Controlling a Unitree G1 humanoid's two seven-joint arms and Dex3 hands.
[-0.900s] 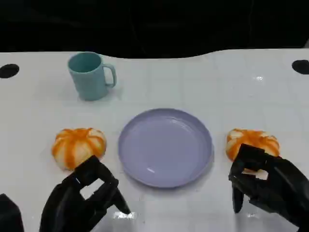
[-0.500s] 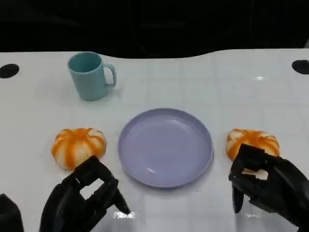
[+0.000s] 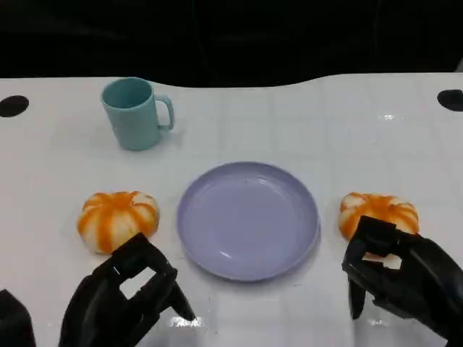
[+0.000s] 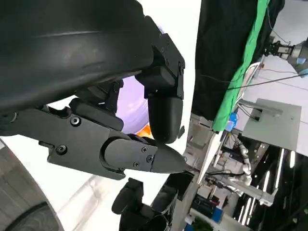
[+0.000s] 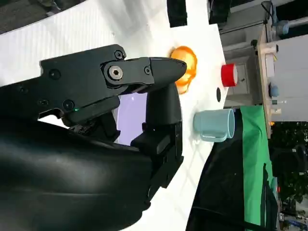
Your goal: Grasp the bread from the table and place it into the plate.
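Two orange-and-white striped bread rolls lie on the white table, one [image 3: 117, 219] left of the lavender plate [image 3: 248, 219] and one [image 3: 380, 212] right of it. My left hand [image 3: 123, 296] hovers shut just below the left roll, fingers together and holding nothing. Near the right roll's front edge my right hand [image 3: 398, 278] is shut too, partly hiding that roll. The plate has nothing on it. The right wrist view catches the left roll [image 5: 185, 67] and a strip of the plate [image 5: 132, 118] past my black fingers [image 5: 144, 72].
A teal mug [image 3: 135, 113] stands at the back left of the table, handle to the right; the mug [image 5: 215, 124] also appears in the right wrist view. Black round marks [image 3: 13, 105] sit at the table's far corners. A red cylinder [image 5: 229, 74] stands beyond the table.
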